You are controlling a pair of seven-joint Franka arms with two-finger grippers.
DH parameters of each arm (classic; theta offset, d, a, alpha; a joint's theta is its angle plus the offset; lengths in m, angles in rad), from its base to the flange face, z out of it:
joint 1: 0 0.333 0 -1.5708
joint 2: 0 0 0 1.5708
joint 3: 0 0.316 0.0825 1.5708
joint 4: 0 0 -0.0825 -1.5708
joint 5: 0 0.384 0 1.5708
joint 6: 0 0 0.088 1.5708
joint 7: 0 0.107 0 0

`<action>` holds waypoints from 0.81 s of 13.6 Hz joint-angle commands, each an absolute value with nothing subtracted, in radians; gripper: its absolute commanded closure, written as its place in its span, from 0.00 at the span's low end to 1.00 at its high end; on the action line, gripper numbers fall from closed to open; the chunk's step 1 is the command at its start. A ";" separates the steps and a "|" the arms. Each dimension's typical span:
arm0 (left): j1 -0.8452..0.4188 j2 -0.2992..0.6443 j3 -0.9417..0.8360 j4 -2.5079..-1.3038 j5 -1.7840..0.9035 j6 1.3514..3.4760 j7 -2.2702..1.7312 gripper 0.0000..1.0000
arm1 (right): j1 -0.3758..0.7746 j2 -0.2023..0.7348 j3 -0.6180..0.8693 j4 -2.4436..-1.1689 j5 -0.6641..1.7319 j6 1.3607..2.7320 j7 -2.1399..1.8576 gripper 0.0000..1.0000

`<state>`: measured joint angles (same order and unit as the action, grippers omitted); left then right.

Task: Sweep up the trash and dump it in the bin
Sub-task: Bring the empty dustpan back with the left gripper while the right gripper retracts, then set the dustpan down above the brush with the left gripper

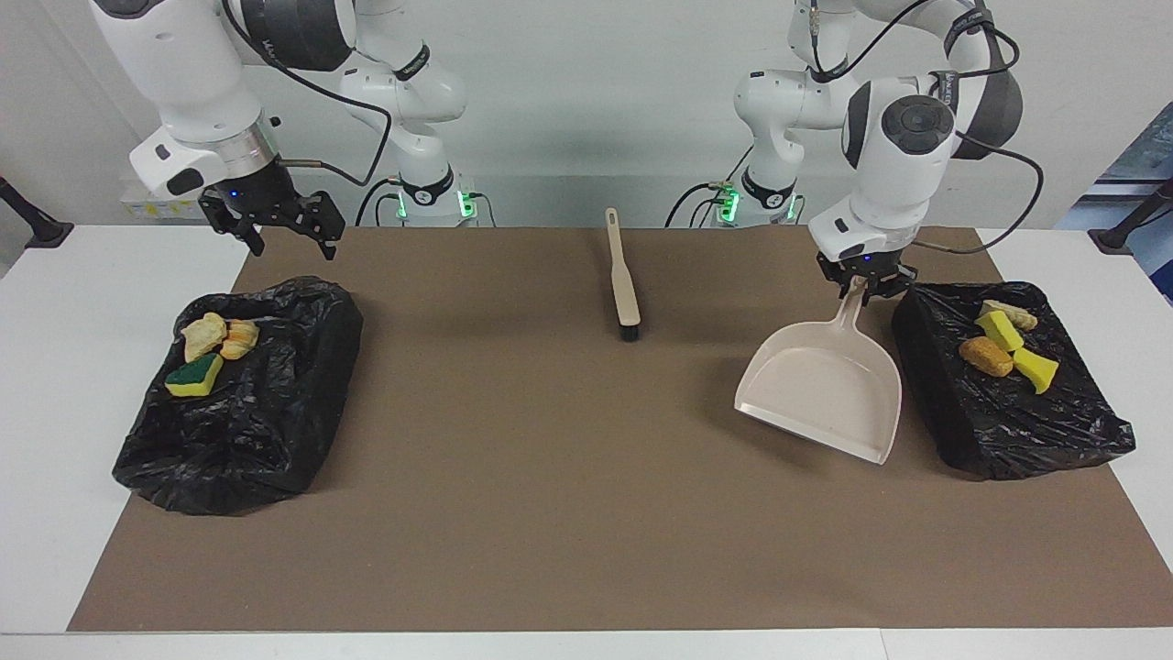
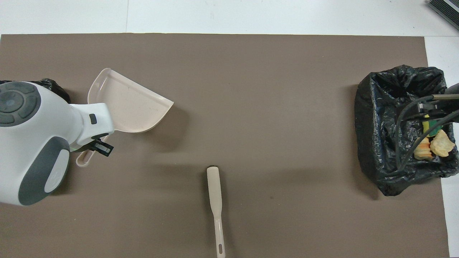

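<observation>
The left gripper, fingers pinching the dustpan handle, holds it tilted over the mat beside the bin holding 4 trash bits. A thin-handle grip could let the pan swing or slip. The right gripper, fingers spread, waits over its bin with 3 bits. Only the facing view shows the left bin's contents.

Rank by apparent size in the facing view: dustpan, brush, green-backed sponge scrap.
1. Dustpan, held raised, so nearness to the camera may enlarge it.
2. Brush.
3. Green-backed sponge scrap.
</observation>
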<state>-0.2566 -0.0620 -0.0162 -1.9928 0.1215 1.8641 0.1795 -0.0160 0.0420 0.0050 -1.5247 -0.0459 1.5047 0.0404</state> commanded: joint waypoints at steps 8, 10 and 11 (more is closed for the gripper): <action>-0.552 0.221 0.003 -1.913 -0.040 2.223 -0.403 1.00 | -0.017 0.037 0.000 -1.523 -0.021 1.496 0.017 0.00; -0.581 0.253 0.003 -1.904 -0.081 2.287 -0.478 0.97 | -0.017 0.035 0.000 -1.523 -0.023 1.496 0.017 0.00; -0.586 0.256 0.003 -1.892 -0.119 2.290 -0.495 0.90 | -0.017 0.037 0.000 -1.523 -0.021 1.496 0.017 0.00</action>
